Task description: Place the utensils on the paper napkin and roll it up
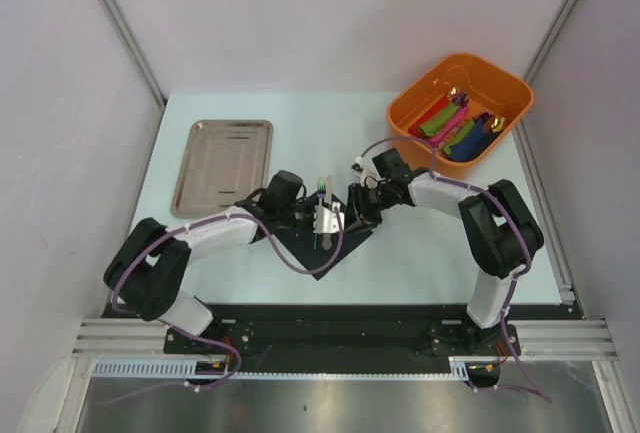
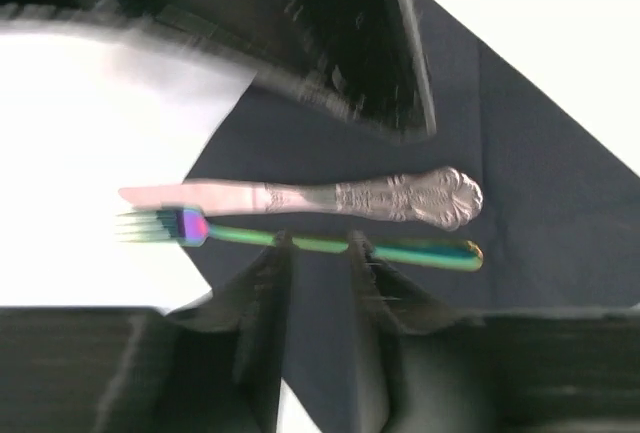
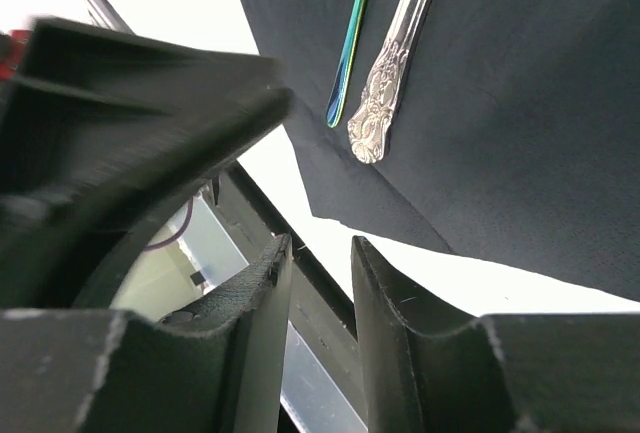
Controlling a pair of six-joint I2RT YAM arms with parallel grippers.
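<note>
Utensils (image 2: 300,196): fork (image 2: 420,250) and knife (image 2: 400,198) side by side, flat on the paper napkin (image 2: 540,213), mid-frame.
Left tool (image 2: 320,255): narrow gap, empty, tips at the fork.
Right tool (image 3: 320,253): narrow gap, empty, lower centre.
Surface (image 1: 420,253): steel tray (image 1: 222,165) upper left.

Ahead of the right gripper (image 3: 320,248), the utensils (image 3: 378,113) are being cut off by the frame edge; the fork tines (image 2: 140,223) are out of view.
</note>
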